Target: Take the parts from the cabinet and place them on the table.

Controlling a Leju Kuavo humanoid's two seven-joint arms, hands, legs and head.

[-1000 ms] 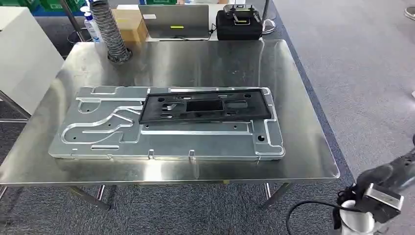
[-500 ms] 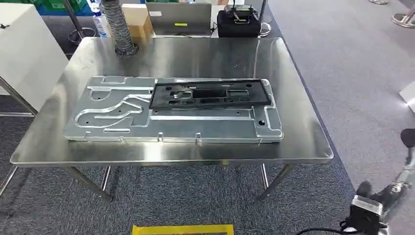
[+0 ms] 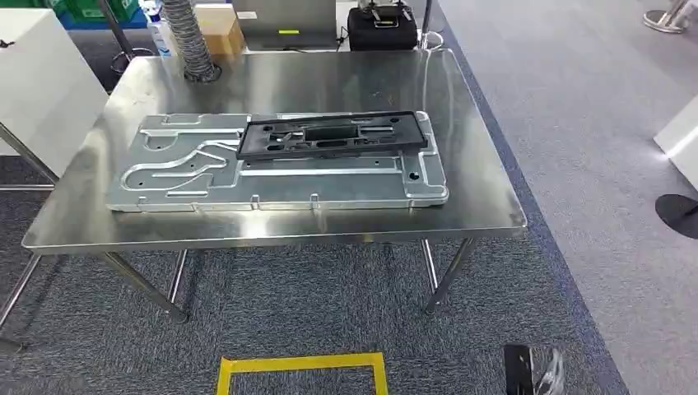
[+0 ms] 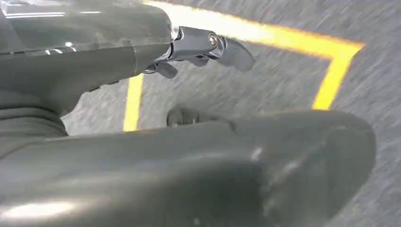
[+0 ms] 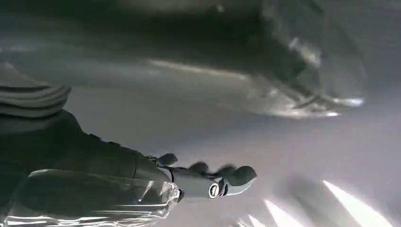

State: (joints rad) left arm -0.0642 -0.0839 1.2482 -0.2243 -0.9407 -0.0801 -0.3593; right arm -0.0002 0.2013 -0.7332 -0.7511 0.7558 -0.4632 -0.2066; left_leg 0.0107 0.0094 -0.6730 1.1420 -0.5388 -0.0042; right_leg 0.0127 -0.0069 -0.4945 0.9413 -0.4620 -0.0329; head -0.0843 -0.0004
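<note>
Two parts, black frame [image 3: 333,136] on metal plate [image 3: 272,169], lie mid-tabletop [image 3: 486,197]; your view has backed away, suggesting delivery done. Left hand [image 4: 203,47] and right hand [image 5: 208,182]: fingers spread, empty.

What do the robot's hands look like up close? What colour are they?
The left robot hand has a shiny clear cover over grey, a silvery metal piece with a small round screw, and dark grey fingers with rounded tips. A thick, smooth grey thumb sits beside them. The right robot hand looks alike, with a grey ribbed cover behind it.
</note>
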